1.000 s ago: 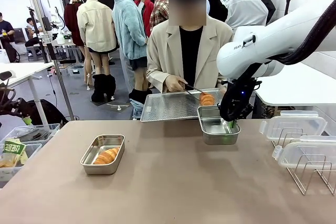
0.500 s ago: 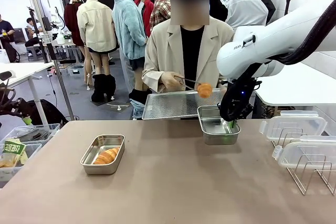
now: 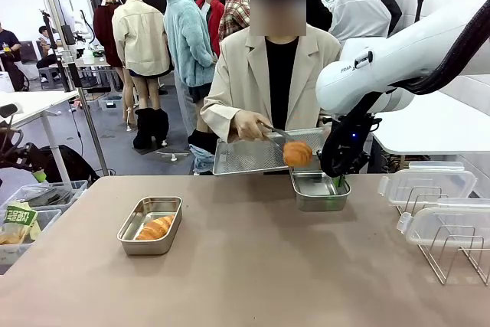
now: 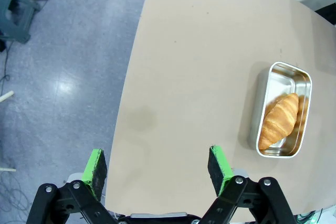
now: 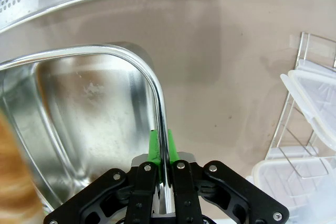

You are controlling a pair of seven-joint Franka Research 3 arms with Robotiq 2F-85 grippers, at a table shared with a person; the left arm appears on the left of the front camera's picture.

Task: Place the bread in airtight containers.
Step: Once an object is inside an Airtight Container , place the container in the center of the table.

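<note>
The right gripper [image 5: 159, 141] clamps the shiny rectangular steel box [image 5: 84, 103] by its rim. The left gripper [image 4: 157, 162] gapes over the open tan table [image 4: 194, 51]. A golden-brown ridged roll [image 3: 297, 154] hangs above the box.

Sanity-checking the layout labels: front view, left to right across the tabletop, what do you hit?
Steel box with a roll in it → second steel box, its rim pinched by the right gripper → clear lids on the wire rack.
</note>
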